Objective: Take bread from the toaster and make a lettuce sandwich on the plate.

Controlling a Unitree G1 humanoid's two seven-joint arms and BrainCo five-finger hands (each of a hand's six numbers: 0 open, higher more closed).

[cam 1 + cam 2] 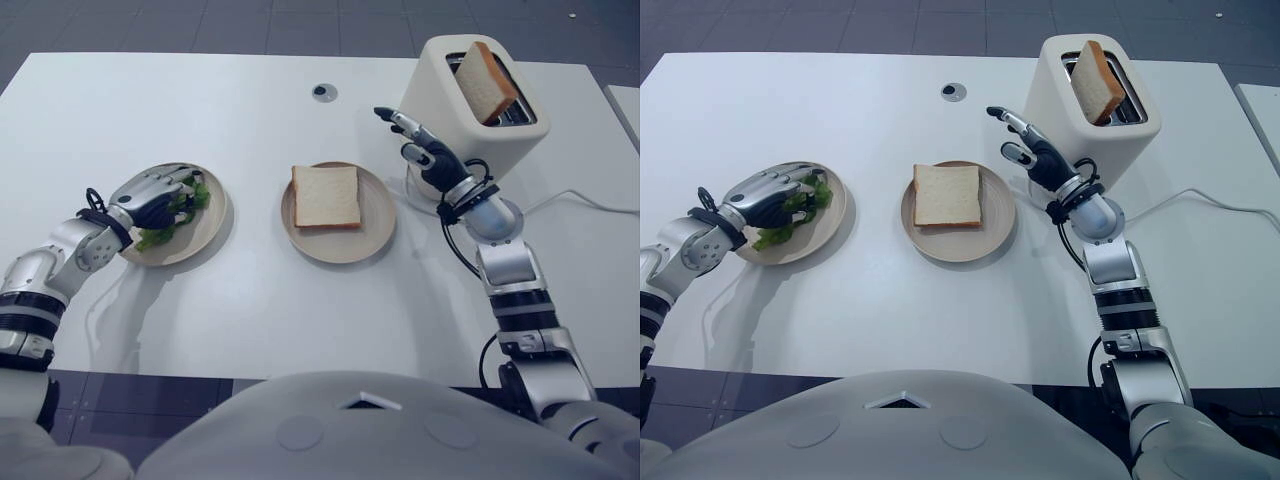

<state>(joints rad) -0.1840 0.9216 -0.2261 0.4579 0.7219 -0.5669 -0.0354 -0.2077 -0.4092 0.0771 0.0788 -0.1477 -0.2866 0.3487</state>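
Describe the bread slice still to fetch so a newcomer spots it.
Find the cream toaster at the table's far right. The bread slice stands tilted in its slot; the other slice lies flat on the middle plate.

A lab or office room, by the look of it: a plain white desk (250, 300) with a cable port (324, 93) stands on grey floor tiles (200, 25), a toaster (435, 100) set on it.

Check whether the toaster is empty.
No, a bread slice sticks up out of the toaster.
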